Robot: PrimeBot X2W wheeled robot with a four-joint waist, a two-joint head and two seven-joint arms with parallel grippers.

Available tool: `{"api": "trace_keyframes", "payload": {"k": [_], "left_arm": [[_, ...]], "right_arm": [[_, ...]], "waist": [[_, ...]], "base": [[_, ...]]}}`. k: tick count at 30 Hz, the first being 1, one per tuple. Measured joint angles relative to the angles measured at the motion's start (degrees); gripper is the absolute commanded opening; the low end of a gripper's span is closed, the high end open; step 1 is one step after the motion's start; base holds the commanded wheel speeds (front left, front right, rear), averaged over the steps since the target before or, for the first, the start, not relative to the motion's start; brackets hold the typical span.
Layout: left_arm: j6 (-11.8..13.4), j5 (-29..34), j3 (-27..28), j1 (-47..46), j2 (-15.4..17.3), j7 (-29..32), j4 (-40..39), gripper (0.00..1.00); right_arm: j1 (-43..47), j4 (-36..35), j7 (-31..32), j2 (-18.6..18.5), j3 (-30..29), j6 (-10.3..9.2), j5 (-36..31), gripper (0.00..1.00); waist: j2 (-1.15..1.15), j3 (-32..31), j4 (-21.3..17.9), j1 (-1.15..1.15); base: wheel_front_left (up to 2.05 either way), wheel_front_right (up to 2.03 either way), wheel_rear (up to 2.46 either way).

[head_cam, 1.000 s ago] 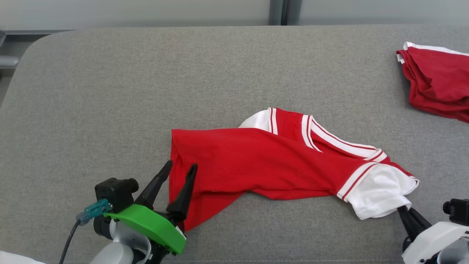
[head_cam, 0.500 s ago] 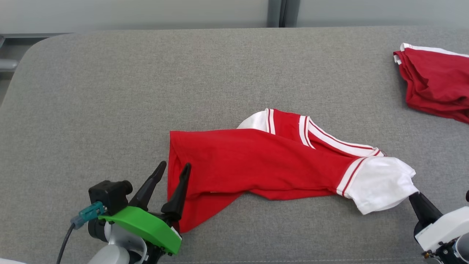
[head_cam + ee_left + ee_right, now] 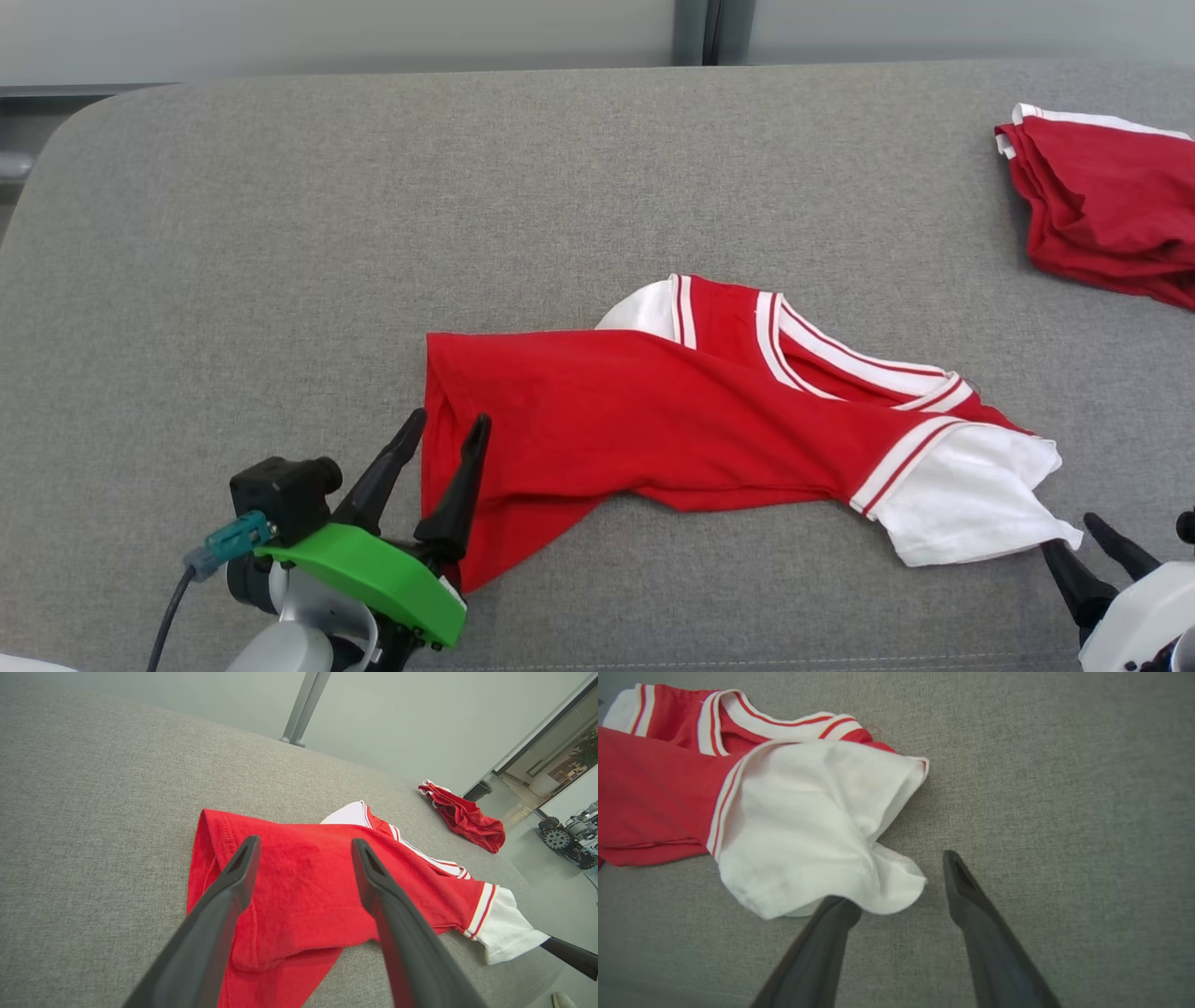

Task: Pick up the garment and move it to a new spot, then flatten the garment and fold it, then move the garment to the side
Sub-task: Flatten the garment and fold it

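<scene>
Since the grey table (image 3: 280, 233) is broad and level, a fall seems unlikely; the hazards lie in the cloth itself. The red garment (image 3: 653, 420) lies near the middle front, rumpled and partly doubled over, hem to the left, collar and sleeves to the right. Pulling one end alone could set the tuck along its lower edge rather than flatten it. A second red garment (image 3: 1102, 215) sits at the far right, well apart, though a long sideways drag could reach it. The white sleeve (image 3: 962, 495) drapes over one finger of the right gripper (image 3: 1070, 532), whose jaws are parted and grip nothing; a careless retreat may snag it. The left gripper (image 3: 449, 420), wide apart and empty, hovers at the hem; closing low could pinch both layers.
</scene>
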Motion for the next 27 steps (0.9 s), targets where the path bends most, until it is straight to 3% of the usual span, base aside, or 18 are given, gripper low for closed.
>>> {"api": "trace_keyframes", "payload": {"k": [6,19,27], "left_arm": [[0.00,0.44,0.08,0.31,-0.12,0.47,0.25,1.00],[0.00,3.85,1.64,2.55,-0.21,-1.07,2.57,1.00],[0.00,4.28,2.61,5.50,0.45,-1.04,3.46,1.00]], "right_arm": [[-0.38,-0.48,-0.74,-1.55,0.15,-0.73,-2.78,1.00],[-0.17,-4.09,-7.75,-0.67,-4.04,-2.71,-3.76,1.00],[3.96,-8.14,-6.55,-1.79,-3.94,-2.78,-2.70,1.00]], "waist": [[0.00,-0.55,-0.04,0.00],[0.00,-4.00,-0.01,0.00],[0.00,-7.32,0.35,0.00]], "base": [[0.00,0.00,0.00],[0.00,0.00,0.00],[0.00,0.00,0.00]]}}
